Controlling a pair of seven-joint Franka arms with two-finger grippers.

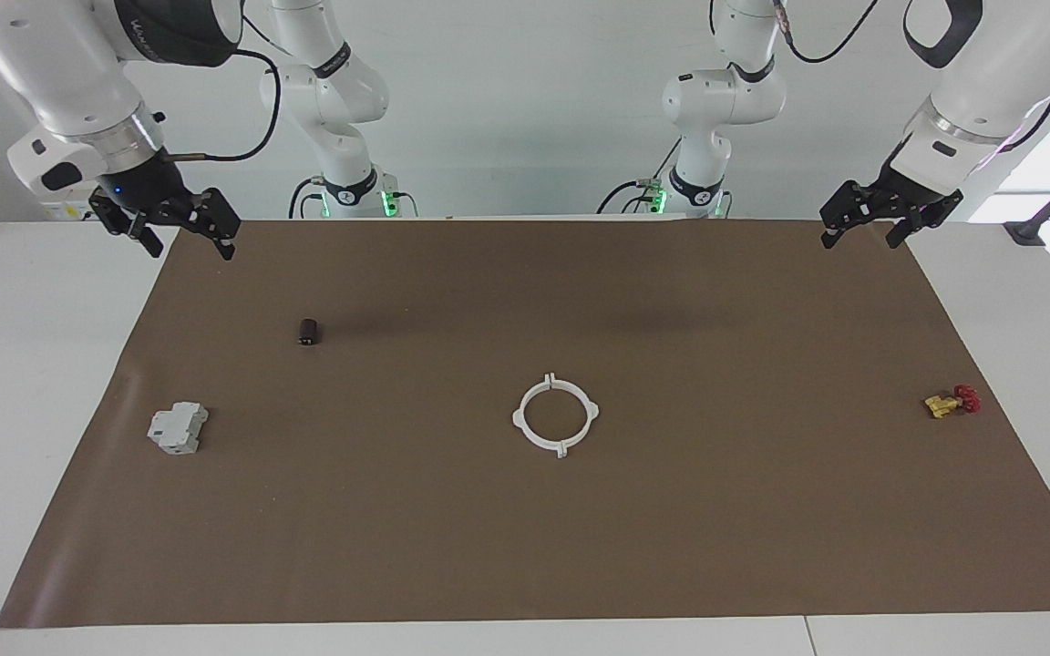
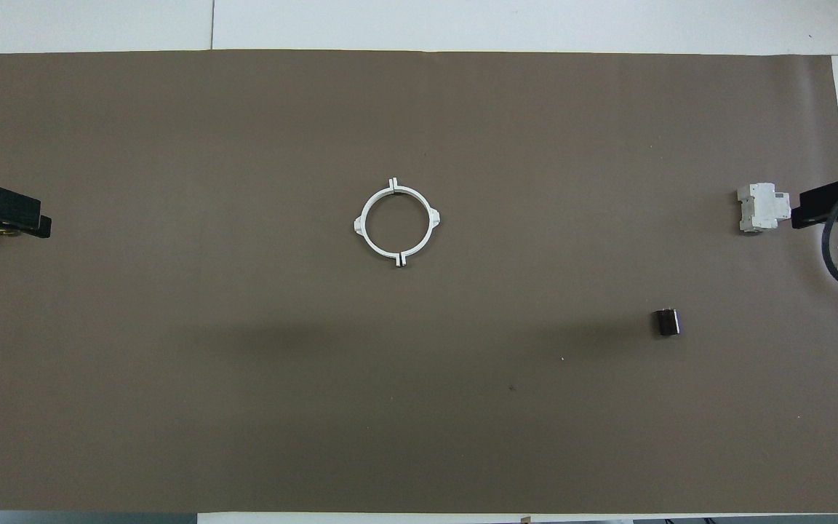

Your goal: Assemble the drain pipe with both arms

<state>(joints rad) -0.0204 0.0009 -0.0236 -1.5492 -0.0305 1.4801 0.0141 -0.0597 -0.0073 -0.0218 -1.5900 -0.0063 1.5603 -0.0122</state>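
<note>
The drain pipe (image 1: 521,417) lies flat in the middle of the brown mat as two white half-rings with outer tabs, their ends meeting to form one ring; it also shows in the overhead view (image 2: 361,223). My left gripper (image 1: 862,241) hangs open and empty in the air over the mat's short edge at the left arm's end, and shows in the overhead view (image 2: 4,215) too. My right gripper (image 1: 190,248) hangs open and empty over the mat's short edge at the right arm's end, also in the overhead view (image 2: 823,207). Both are well away from the ring.
A grey boxy block (image 1: 178,427) lies toward the right arm's end. A small dark cylinder (image 1: 309,331) stands nearer to the robots than the block. A small yellow-and-red part (image 1: 952,402) lies toward the left arm's end. The brown mat (image 1: 525,547) covers the white table.
</note>
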